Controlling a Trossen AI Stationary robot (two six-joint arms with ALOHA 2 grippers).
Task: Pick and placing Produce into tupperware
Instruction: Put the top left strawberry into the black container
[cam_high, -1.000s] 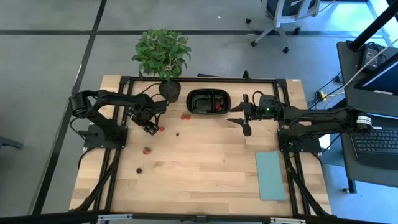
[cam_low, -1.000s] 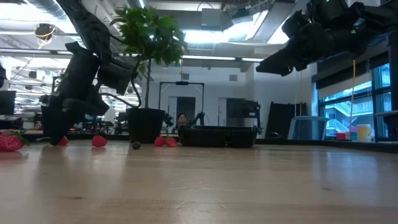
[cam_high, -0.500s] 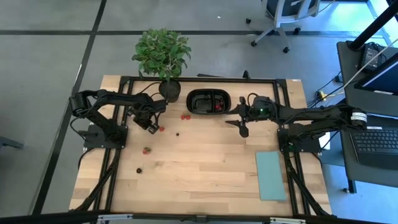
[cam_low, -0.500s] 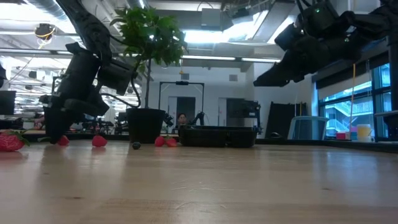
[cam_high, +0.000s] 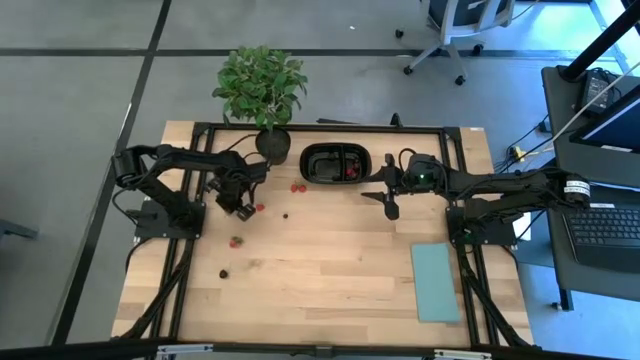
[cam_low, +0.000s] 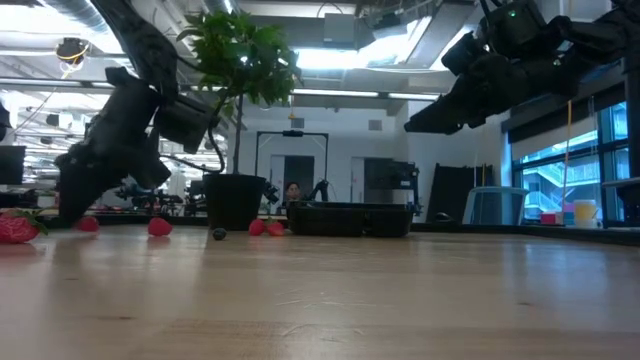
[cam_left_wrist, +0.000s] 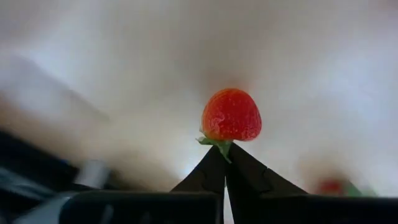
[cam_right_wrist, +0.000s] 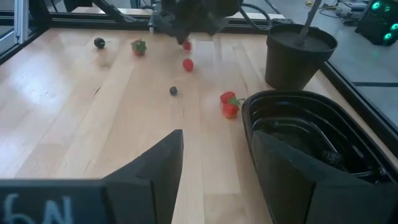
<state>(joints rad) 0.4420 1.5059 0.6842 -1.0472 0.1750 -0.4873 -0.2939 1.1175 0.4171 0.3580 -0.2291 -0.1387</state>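
On the wooden table (cam_high: 320, 270), with the black tupperware (cam_high: 335, 163) at its far edge as the marker, the right gripper (cam_high: 385, 197) waits just beside the tray with fingers spread and empty. Well off to the tray's other side, past the plant pot (cam_high: 272, 143), the left gripper (cam_high: 238, 203) has pinched fully shut on a red strawberry (cam_left_wrist: 231, 115) by its green stem. This looks like the pick step; next I'd expect a careful lift and carry to the tray, since that stem grip seems slight.

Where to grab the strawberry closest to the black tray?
Probably from straight above, across the red body of the strawberry, not its leafy cap. Another strawberry lies against it and the tray rim is close, so close on its free sides.
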